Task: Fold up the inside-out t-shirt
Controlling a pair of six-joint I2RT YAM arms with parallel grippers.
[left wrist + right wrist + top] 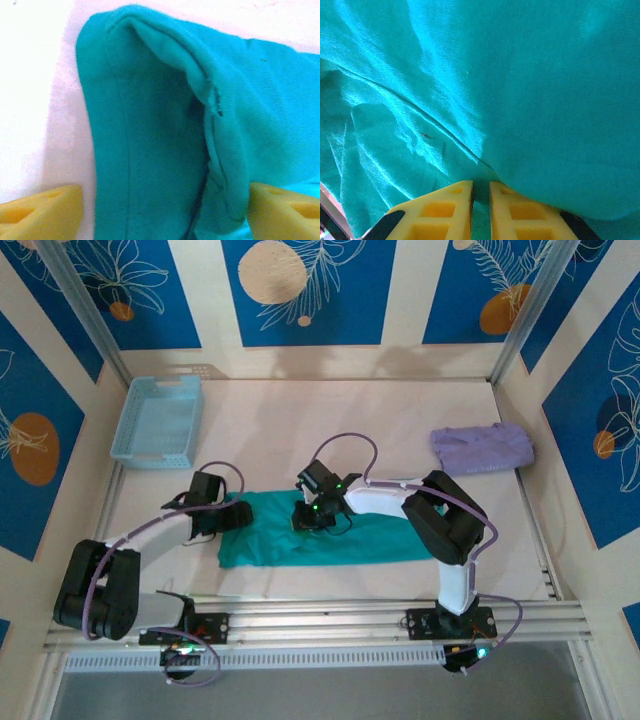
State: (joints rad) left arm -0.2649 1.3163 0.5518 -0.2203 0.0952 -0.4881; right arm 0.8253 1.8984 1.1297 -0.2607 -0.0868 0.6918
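Observation:
The inside-out t-shirt (330, 538) is teal-green cloth lying as a long strip across the near middle of the table. My left gripper (218, 514) is at the shirt's left end. In the left wrist view it (165, 215) stands open, its yellow fingers (42, 214) wide apart over a hemmed, folded edge of the shirt (150, 150). My right gripper (312, 516) is low on the shirt's upper middle. In the right wrist view it (481, 210) is shut on a pinched fold of the shirt (520, 90), with a thin ridge of cloth between the fingers.
A light blue basket (157, 420) stands at the back left. A pale lavender folded garment (482, 448) lies at the back right. An aluminium rail (330, 620) runs along the near edge, and slanted frame posts (80, 310) rise at both sides.

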